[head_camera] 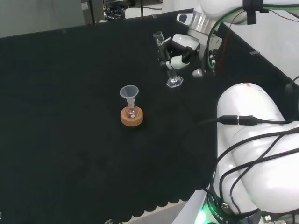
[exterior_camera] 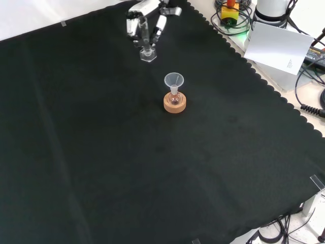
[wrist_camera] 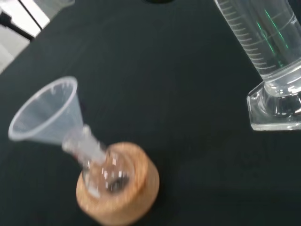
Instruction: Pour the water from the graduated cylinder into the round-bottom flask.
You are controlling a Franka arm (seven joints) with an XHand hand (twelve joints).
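A: Where is the cylinder right now?

B: In the head view it is toward the upper right of the desk, held by the hand. It leans a little, its top to the left, and its clear hexagonal foot hangs in the air, well above the cloth.

A: And the fingers?

B: Curled round the tube of the cylinder, grasping it about halfway up. The front view shows the same: the hand comes in from the top edge with black and white fingers on either side of the cylinder, the foot below them.

A: Where is the flask?

B: The flask stands upright near the middle of the desk in a cork ring, with a clear funnel set in its neck. In the head view it is down and to the left of the cylinder, well apart from it. In the front view the flask, ring and funnel lie below and slightly right of the cylinder.

A: Anything closer?

B: The wrist view shows the funnel in the flask on the ring, and the cylinder with its scale marks and square-looking foot beside them, not touching. The tube looks clear; I cannot tell the water level
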